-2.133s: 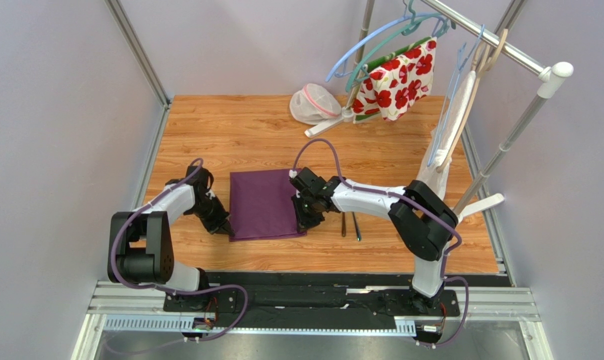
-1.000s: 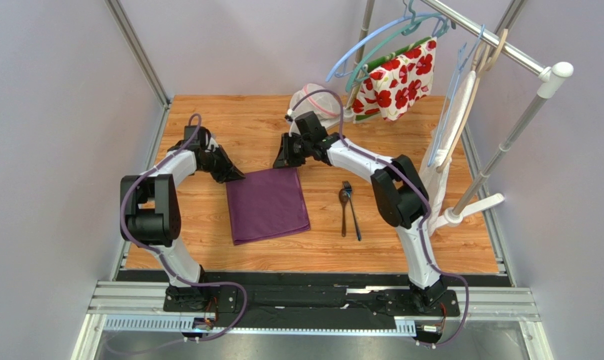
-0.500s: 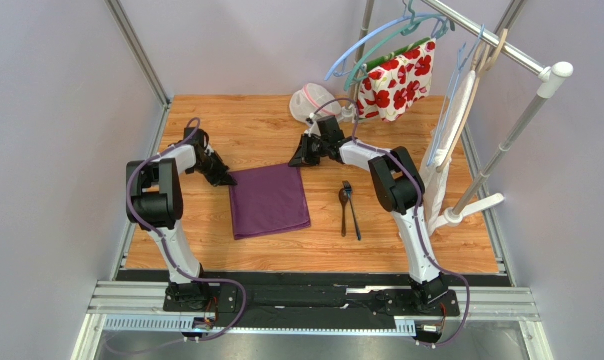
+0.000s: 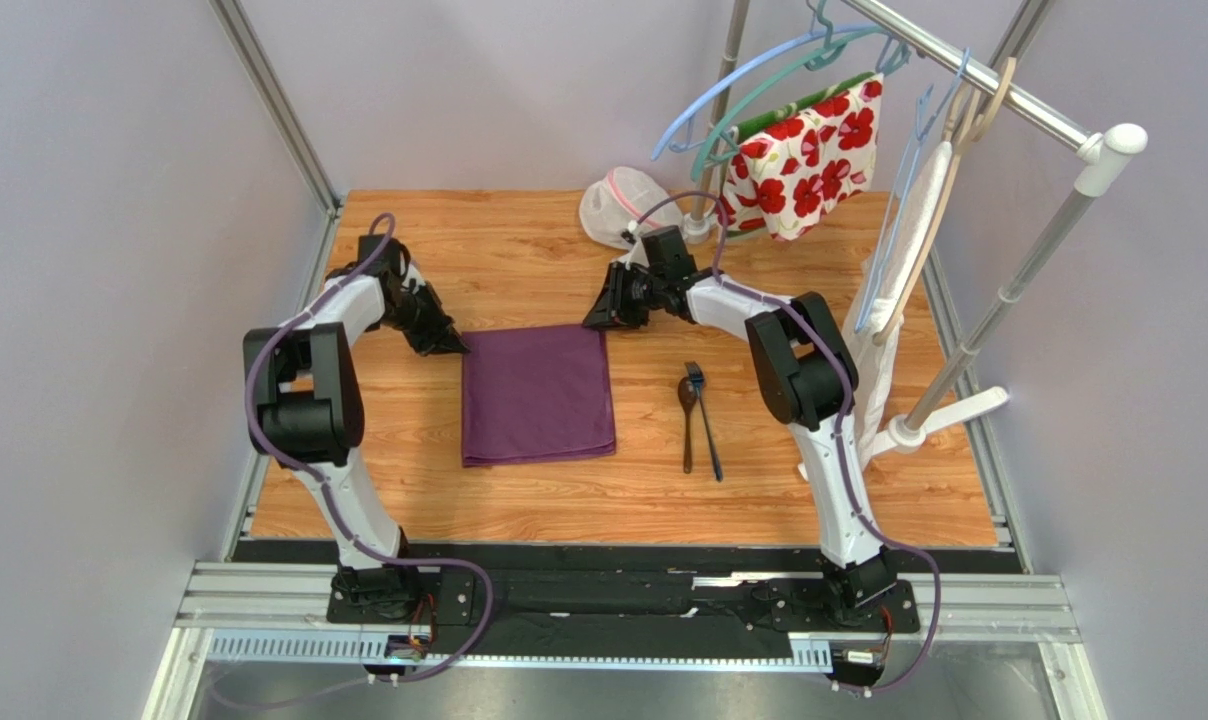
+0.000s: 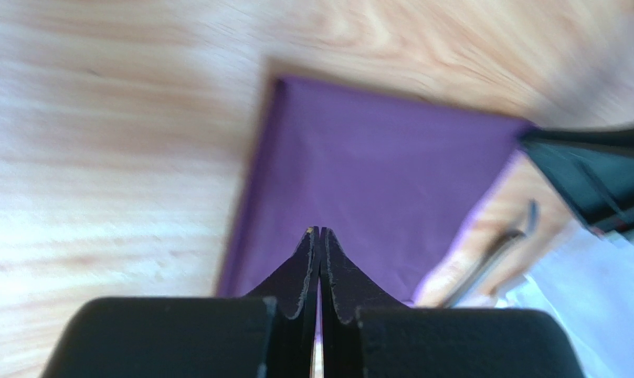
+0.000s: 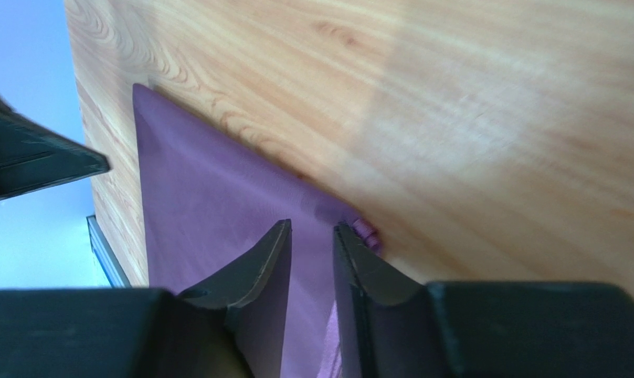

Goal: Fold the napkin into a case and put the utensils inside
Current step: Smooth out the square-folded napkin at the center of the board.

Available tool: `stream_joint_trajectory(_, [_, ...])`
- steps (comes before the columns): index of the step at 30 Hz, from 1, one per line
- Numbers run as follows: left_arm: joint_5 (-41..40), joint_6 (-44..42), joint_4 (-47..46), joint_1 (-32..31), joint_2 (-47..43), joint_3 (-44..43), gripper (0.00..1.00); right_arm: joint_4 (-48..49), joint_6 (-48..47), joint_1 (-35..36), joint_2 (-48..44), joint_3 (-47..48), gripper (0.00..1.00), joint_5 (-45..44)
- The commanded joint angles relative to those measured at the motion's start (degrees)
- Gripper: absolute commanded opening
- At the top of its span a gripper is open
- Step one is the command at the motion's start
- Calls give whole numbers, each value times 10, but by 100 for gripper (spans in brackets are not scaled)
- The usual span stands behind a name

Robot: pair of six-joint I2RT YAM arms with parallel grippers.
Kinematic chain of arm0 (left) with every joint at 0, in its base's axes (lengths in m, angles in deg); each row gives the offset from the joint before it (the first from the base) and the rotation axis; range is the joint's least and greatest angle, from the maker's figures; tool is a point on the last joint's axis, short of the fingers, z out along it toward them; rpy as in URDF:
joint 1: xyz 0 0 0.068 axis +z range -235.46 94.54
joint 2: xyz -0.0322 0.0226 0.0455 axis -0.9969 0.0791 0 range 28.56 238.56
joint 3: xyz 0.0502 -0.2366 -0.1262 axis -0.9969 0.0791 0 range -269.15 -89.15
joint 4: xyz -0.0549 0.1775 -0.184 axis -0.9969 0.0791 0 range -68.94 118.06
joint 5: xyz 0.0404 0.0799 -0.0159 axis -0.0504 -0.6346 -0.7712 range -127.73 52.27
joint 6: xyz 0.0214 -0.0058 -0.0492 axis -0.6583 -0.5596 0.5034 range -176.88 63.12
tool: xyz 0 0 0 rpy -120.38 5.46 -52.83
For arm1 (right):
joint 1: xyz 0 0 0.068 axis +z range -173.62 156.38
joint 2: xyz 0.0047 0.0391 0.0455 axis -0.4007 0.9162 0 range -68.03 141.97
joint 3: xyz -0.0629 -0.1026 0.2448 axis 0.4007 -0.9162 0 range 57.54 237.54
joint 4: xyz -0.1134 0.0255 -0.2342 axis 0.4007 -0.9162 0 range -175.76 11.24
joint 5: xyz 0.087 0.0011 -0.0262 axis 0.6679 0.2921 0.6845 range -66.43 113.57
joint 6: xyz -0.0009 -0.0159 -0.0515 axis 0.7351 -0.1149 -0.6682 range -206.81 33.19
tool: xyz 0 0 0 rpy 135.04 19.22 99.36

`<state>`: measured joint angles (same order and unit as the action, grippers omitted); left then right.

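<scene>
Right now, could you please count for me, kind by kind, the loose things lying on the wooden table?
Purple napkin: 1
Spoon: 1
Fork, as far as its head shows: 1
White mesh pouch: 1
Total: 4

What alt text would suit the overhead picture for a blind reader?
A dark purple napkin lies flat on a wooden table, with the left arm and right arm each reaching to a far corner. A spoon and another utensil lie side by side to its right; a flowered cloth hangs behind.
</scene>
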<state>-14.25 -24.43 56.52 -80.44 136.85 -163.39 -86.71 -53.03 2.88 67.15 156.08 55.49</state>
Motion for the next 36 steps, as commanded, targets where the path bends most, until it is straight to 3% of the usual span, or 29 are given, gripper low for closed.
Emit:
stream_joint_trajectory(1, [77,-12,5,3,-74,51,3,-30,-13,23,-74,-14,33,-26])
stream_joint_trajectory(8, [57,-19,-6,3,-74,133,2,-31,-30,80,-77,-1,42,-32])
stream_joint_trajectory(20, [31,-34,33,2,-165,196,4,-36,31,166,40,187,42,57])
stream_joint_trajectory(27, [63,-8,24,3,-201,248,4,4,77,198,76,199,41,93])
stream_joint_trajectory(36, [-16,35,59,3,-146,266,0,57,121,221,96,159,38,119])
